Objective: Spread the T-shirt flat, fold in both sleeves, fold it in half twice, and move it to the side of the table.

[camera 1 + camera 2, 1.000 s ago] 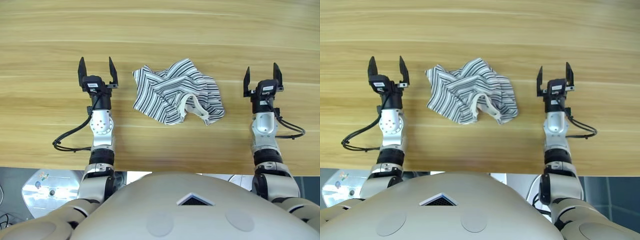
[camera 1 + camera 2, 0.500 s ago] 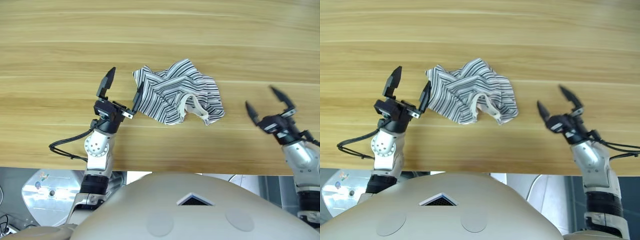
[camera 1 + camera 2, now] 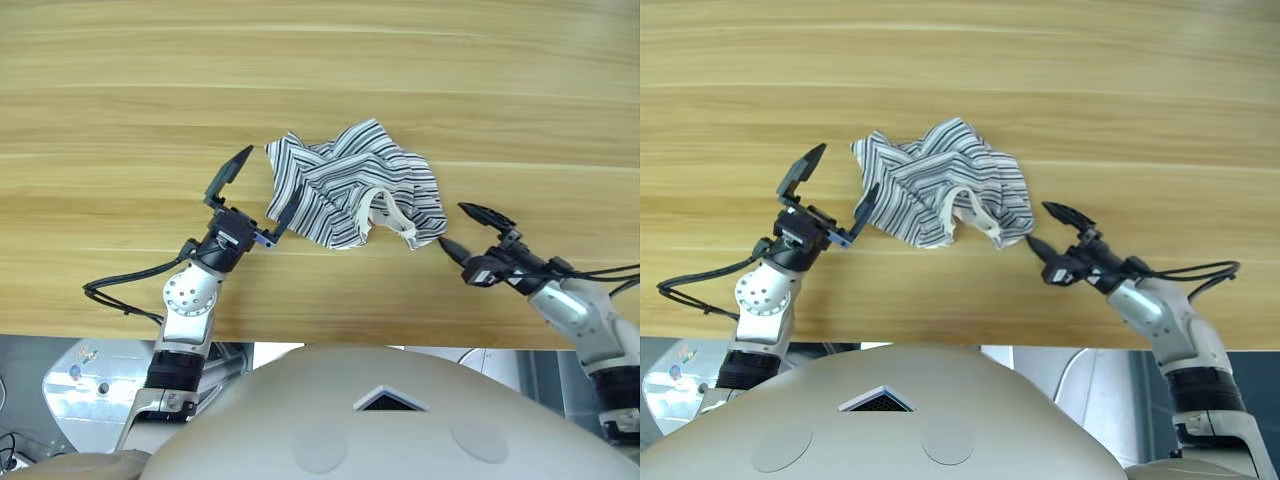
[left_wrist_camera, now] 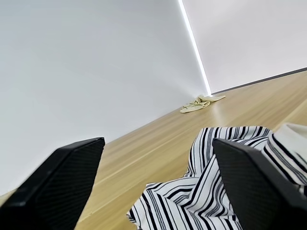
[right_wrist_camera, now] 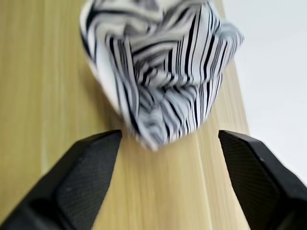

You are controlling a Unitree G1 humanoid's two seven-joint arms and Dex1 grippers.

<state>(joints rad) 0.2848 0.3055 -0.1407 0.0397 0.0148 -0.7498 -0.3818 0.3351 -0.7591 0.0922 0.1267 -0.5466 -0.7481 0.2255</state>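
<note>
T-shirt [image 3: 350,195], striped black and white with a pale collar, lies crumpled on the wooden counter [image 3: 320,70] between the two pincers. The left pincer [image 3: 271,175] gapes wide at the cloth's left edge. The right pincer [image 3: 451,224] is spread too, its tips just beside the cloth's near right corner.

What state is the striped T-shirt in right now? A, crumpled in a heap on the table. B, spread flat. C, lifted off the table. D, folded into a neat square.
A: the T-shirt lies bunched and wrinkled on the table, with the left gripper and right gripper open on either side of it.
</note>
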